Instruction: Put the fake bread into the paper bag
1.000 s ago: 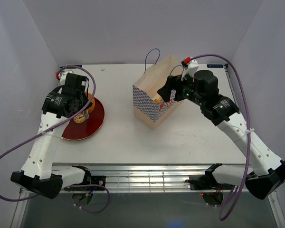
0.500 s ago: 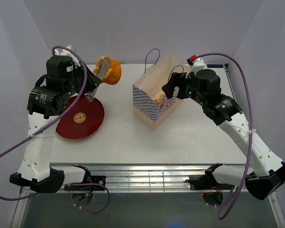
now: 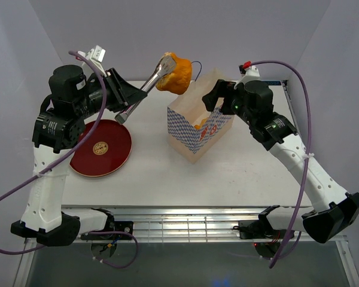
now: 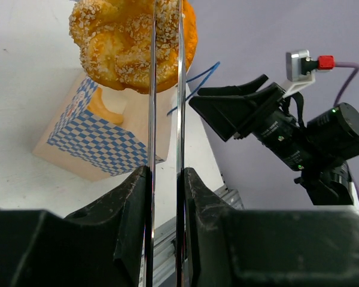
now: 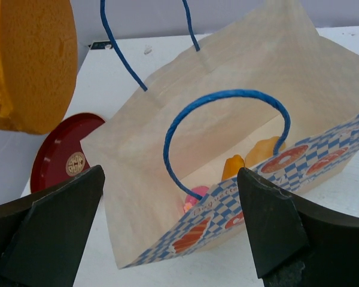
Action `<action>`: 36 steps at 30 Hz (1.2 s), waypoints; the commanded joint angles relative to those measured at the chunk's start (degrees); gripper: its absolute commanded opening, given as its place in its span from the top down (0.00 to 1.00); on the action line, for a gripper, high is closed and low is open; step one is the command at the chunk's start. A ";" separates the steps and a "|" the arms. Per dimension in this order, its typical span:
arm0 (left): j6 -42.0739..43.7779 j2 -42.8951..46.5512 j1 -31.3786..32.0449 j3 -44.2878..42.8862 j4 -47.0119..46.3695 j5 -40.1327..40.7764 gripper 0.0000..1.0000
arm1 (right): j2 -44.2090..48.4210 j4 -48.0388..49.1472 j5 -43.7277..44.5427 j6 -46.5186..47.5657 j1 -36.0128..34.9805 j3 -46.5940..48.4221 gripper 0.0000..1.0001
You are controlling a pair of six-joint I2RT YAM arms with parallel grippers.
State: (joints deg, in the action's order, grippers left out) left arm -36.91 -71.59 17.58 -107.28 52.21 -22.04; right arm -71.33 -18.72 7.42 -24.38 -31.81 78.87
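Note:
A sesame-speckled golden piece of fake bread [image 3: 175, 73] hangs in the air just above the left top edge of the paper bag [image 3: 194, 133], pinched in the tips of long silver tongs [image 3: 145, 89]. My left gripper [image 3: 124, 95] is shut on the tongs' handles. The left wrist view shows the bread [image 4: 131, 42] between the tong blades [image 4: 180, 107], over the bag [image 4: 90, 134]. My right gripper [image 3: 216, 100] stands open at the bag's right rim, holding nothing. Inside the bag [image 5: 143, 173] lie a pink-topped cake [image 5: 196, 196] and orange pieces [image 5: 233, 164].
The round dark-red plate [image 3: 102, 148] lies bare on the table's left side. Two blue cord handles [image 5: 227, 95] stand up from the bag's mouth, one right in front of my right gripper. White walls close in at the back and sides.
My left arm lifted the tongs with the bread off the plate and swung them up and right, to just over the bag. The right gripper rose slightly and opened a little wider.

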 commanded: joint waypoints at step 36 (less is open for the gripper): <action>-4.49 4.44 0.52 12.88 -16.43 -13.38 0.71 | -1.18 17.05 -3.73 -2.34 2.81 -4.69 0.79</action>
State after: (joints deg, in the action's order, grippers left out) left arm -40.38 -69.54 17.74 -95.53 41.25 -32.64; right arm -74.59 -4.47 4.29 -26.63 -29.63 74.65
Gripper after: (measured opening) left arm 0.361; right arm 0.208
